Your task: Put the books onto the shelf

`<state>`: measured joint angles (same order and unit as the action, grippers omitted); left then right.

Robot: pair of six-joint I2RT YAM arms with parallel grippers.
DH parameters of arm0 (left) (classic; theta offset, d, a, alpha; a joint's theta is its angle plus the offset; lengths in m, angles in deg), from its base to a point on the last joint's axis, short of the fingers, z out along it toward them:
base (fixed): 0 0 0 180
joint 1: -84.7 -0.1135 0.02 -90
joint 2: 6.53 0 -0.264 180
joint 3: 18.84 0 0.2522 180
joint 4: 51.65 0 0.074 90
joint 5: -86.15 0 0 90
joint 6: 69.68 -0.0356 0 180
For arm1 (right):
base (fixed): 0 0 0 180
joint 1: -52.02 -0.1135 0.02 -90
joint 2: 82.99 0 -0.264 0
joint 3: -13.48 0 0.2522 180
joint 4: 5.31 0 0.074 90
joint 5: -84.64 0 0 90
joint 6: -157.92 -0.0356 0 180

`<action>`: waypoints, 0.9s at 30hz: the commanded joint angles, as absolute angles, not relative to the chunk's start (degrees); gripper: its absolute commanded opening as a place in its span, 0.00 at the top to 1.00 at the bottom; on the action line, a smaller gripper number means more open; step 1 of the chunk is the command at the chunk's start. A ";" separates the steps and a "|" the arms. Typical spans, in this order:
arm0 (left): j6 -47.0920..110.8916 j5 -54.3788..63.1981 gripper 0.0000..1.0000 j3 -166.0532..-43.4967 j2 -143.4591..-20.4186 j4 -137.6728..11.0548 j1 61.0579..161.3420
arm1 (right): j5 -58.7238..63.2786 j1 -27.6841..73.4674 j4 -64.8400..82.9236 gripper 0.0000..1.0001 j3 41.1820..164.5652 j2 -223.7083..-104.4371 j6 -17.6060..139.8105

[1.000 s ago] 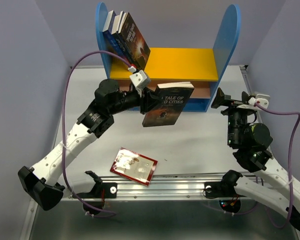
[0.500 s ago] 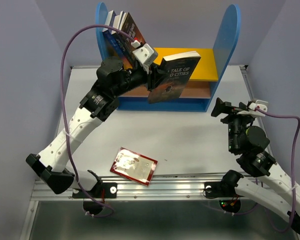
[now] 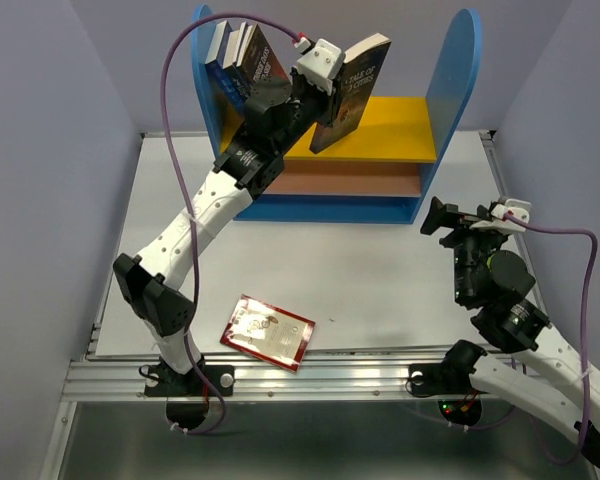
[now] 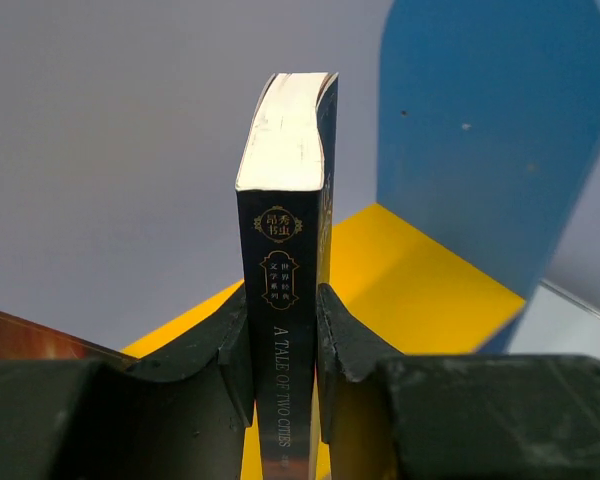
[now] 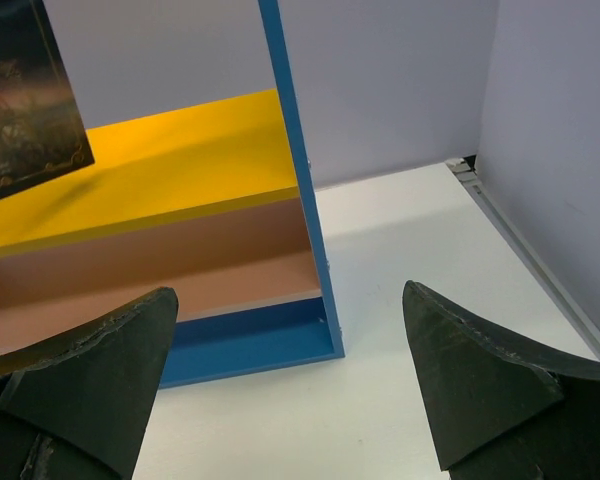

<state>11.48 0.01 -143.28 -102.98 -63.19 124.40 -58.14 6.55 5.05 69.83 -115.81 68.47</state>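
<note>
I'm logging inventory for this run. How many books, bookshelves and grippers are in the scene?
Books: 5 visible. That is 3 leaning books, 1 copy of A Tale of Two Cities, and 1 red-bordered book flat on the table.
Bookshelf: 1
Grippers: 2. The left gripper is shut on A Tale of Two Cities, and the right gripper is open.
Total: 8
</note>
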 commanded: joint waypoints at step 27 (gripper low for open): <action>4.68 -40.65 1.00 -125.15 -104.79 -8.73 123.46 | -56.34 6.05 2.91 0.00 68.72 -117.62 73.98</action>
